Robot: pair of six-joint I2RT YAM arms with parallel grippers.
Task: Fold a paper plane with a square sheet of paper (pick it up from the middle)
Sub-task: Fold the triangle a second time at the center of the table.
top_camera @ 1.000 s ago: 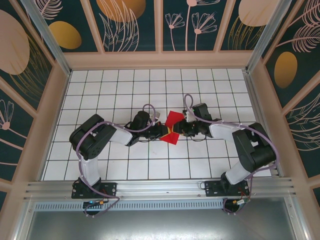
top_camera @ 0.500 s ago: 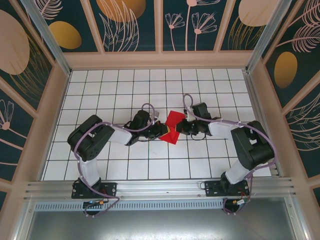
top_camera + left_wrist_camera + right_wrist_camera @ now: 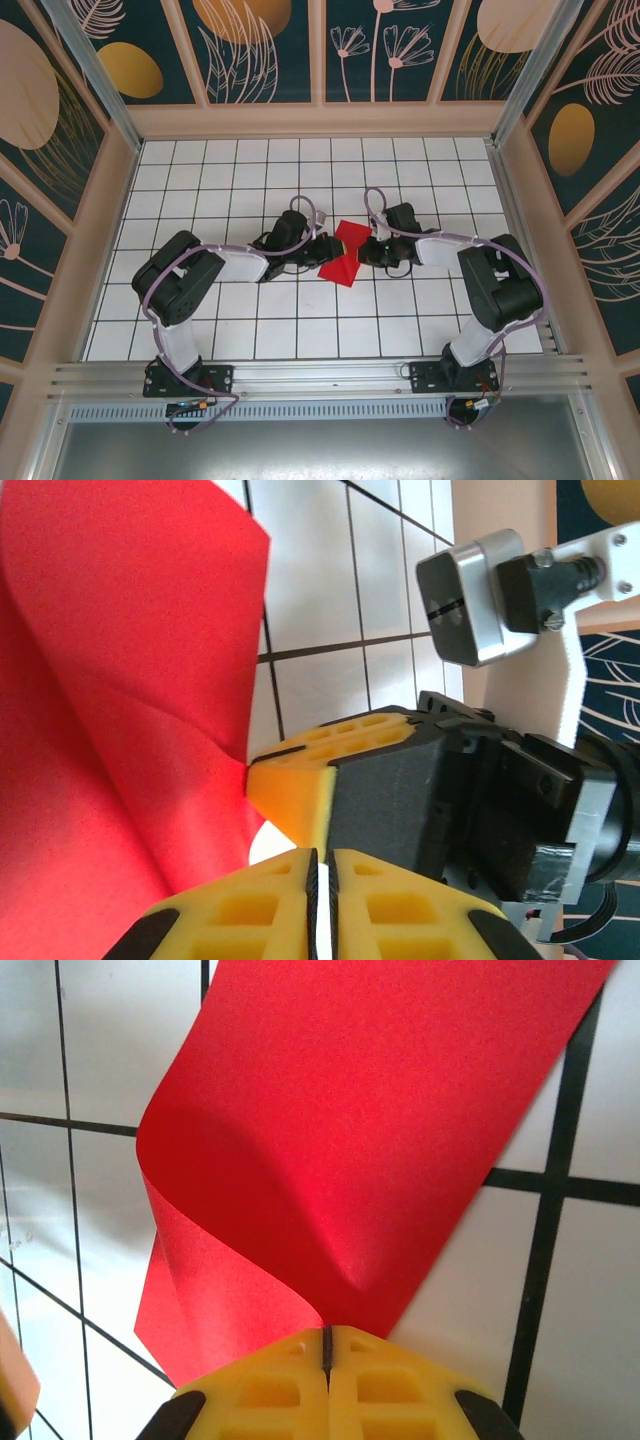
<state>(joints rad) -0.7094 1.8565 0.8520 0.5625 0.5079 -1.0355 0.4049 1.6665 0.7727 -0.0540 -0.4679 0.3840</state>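
The square sheet of paper [image 3: 342, 268] is bright red and folded over into a loose curl on the white grid table. My right gripper [image 3: 367, 250] comes in from the right and is shut on the paper's edge; in the right wrist view the sheet [image 3: 370, 1140] curls up out of the closed yellow jaws [image 3: 327, 1332]. My left gripper [image 3: 322, 250] stands just left of the pinch. In the left wrist view its jaws [image 3: 322, 855] are a thin slit apart with nothing in it, beside the paper [image 3: 120, 700] and a right-gripper fingertip [image 3: 290, 780].
Both arms meet at the middle of the white tiled table [image 3: 250, 170], with open tiles all round them. Wooden walls with dark patterned panels [image 3: 110, 190] close in the left, right and far sides. An aluminium rail [image 3: 320, 375] runs along the near edge.
My right gripper has closed on the paper's edge and moved down slightly. The left gripper has moved up and toward the far side, and its jaws have parted a crack. The paper's outline has hardly changed.
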